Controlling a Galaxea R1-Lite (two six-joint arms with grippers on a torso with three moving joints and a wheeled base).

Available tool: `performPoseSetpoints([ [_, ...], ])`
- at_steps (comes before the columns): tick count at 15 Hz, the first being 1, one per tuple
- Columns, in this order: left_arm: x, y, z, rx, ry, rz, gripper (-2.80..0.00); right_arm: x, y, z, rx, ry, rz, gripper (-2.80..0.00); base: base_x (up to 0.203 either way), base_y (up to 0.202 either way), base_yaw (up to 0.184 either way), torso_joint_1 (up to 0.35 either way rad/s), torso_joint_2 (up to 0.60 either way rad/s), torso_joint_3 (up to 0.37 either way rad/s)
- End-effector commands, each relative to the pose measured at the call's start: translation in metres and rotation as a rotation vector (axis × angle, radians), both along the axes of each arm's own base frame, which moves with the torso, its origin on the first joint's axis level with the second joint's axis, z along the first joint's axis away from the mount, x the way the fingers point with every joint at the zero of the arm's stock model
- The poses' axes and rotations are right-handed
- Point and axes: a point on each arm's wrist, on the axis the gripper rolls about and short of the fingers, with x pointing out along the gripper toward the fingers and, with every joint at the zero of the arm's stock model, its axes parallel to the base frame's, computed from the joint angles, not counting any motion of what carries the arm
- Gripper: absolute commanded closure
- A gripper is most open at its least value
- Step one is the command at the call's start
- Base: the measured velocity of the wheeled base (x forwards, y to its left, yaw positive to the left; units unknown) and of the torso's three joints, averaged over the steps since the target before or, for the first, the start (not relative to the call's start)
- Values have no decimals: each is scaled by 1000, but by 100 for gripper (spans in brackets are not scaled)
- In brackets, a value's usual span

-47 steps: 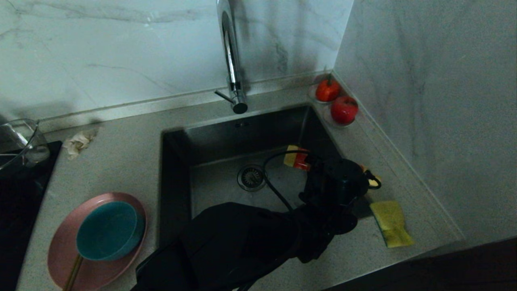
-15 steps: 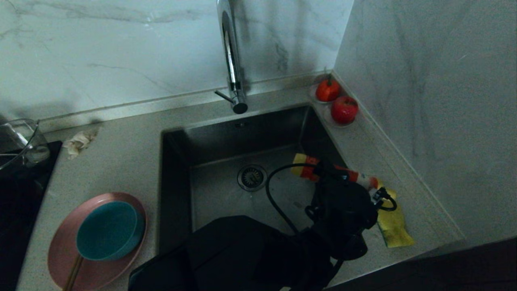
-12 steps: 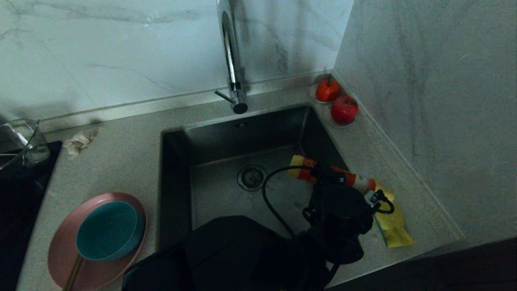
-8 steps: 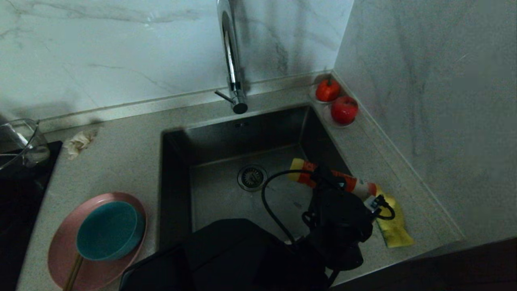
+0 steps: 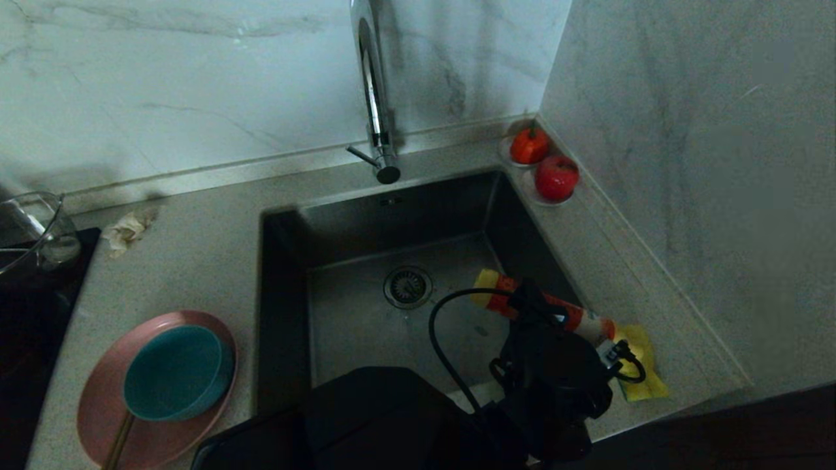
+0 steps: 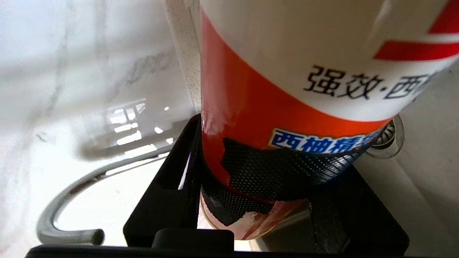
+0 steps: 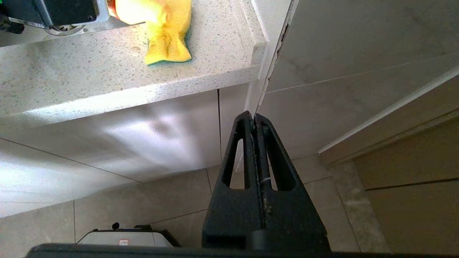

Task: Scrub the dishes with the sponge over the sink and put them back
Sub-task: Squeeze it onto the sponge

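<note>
A yellow sponge with a green underside is seen lying crumpled on the counter right of the sink. It is partly covered by the left gripper, which is clamped on a tilted orange-and-white bottle directly above it. The right gripper is pressed closed, empty, below counter level.

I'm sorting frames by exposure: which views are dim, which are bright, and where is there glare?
Head view: dim; the left gripper and arm are near-black, and the sink is shadowed. Left wrist view: bright, with wall glare behind the bottle. Right wrist view: well lit; the sponge is clear.
</note>
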Motion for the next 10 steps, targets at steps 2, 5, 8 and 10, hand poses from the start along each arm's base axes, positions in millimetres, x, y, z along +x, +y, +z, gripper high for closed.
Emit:
performPoseSetpoints([
  [2,0,0,-1,10,-1,7,0,0,0,0,0,0,0,0,0,0,0,0,0,0],
  [5,0,0,2,2,-5,9,0,0,0,0,0,0,0,0,0,0,0,0,0,0],
  [8,0,0,5,-3,-9,9,0,0,0,0,0,0,0,0,0,0,0,0,0,0],
  [10,0,-1,7,-9,-14,10,0,0,0,0,0,0,0,0,0,0,0,0,0,0],
])
